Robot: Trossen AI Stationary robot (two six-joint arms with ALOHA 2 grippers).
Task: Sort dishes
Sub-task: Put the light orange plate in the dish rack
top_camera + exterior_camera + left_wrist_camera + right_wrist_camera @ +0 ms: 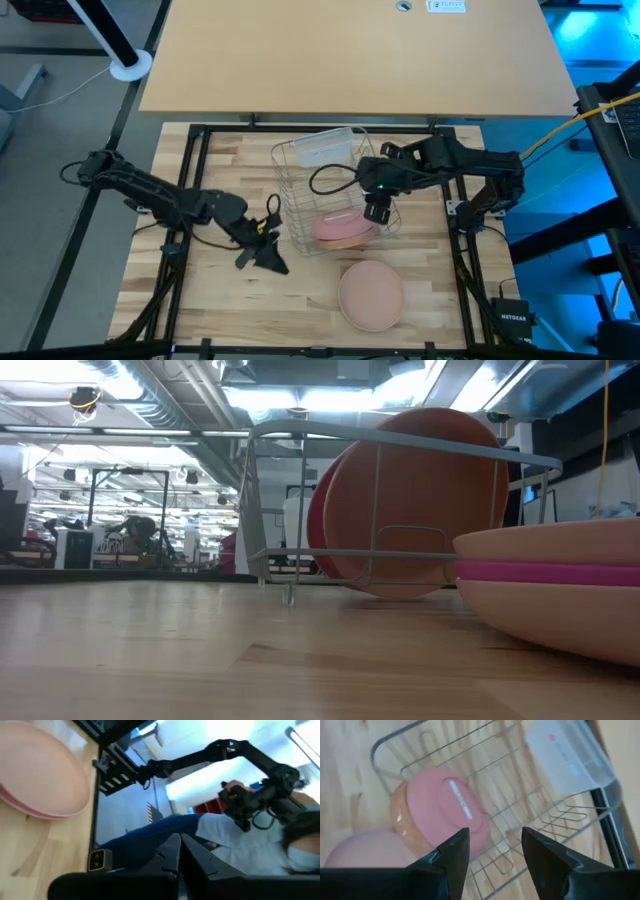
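Partway through the dish sort.
My right jaws (377, 212) hang spread and empty over the wire rack (300, 160), two plates (345, 230) racked; stack of plates (370, 293) on tabletop (220, 300) remains; left jaws (266, 256) clenched, idle.

Bright ceiling lights, blue side glow, blurred wrist views

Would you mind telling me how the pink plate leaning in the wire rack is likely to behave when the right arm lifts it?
The pink plate looks rigid and light, so it should lift without flexing. Its glossy surface may slip between the open fingers. Leaning on the orange plate in the wire rack, it might tip or drag that one.
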